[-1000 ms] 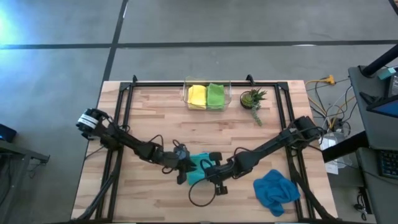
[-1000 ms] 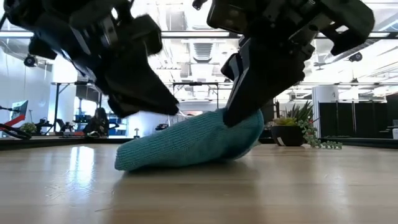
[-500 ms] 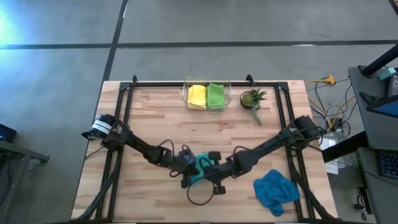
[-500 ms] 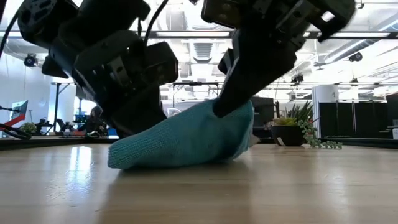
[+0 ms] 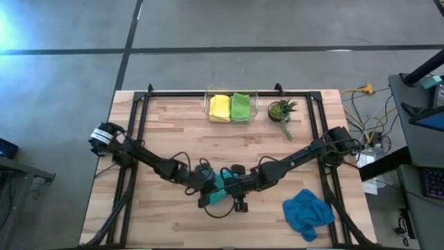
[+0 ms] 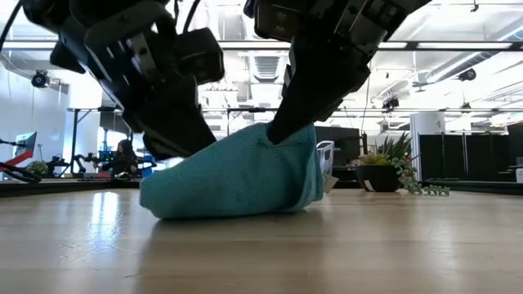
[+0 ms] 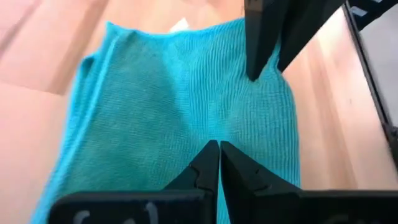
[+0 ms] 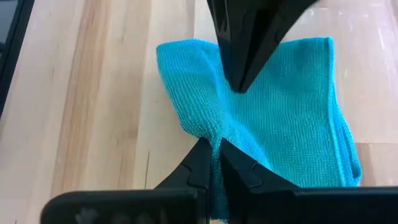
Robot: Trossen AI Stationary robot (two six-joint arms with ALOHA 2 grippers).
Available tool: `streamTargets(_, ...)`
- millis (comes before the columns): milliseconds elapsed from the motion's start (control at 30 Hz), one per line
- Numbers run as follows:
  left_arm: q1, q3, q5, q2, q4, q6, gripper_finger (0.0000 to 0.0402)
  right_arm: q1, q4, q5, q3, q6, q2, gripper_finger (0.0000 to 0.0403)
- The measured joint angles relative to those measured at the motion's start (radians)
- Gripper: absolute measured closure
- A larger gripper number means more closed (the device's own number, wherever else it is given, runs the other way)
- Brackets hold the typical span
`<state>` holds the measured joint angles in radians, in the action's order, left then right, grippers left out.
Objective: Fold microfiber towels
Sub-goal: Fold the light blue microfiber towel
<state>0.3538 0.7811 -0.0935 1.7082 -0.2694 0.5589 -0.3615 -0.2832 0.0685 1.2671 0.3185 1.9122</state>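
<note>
Left end effector (image 5: 205, 192) and right end effector (image 5: 236, 189) pinched closed, meeting mid-table

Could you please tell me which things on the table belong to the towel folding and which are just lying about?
Job: teal towel pinched by left gripper and right gripper; blue towel; yellow towel; green towel.
Lying about: potted plant.

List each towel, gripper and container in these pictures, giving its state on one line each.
teal towel: partly folded, pinched by both grippers, on the table
left gripper: shut on teal towel
right gripper: shut on teal towel
blue towel: crumpled, unfolded
yellow towel: folded, in the clear bin
lime green towel: folded, beside it
clear bin: holding two towels
</note>
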Motion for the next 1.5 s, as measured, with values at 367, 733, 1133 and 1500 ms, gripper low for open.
streamTargets(367,0.0,-0.002,-0.008,0.016,0.098,-0.033,0.0402,0.022,-0.01,-0.001,-0.004,0.007,-0.016,0.039)
streamTargets(733,0.0,0.0,0.014,-0.012,0.202,-0.015,0.0401,0.034,-0.035,-0.024,-0.001,0.021,-0.018,0.039)
streamTargets(1133,-0.001,0.0,-0.09,-0.145,0.256,-0.067,0.0401,0.061,-0.035,-0.072,0.005,0.022,-0.02,0.039)
streamTargets(1500,-0.009,-0.002,-0.084,-0.057,0.31,-0.068,0.0401,0.101,-0.028,-0.073,0.019,0.018,-0.021,0.039)
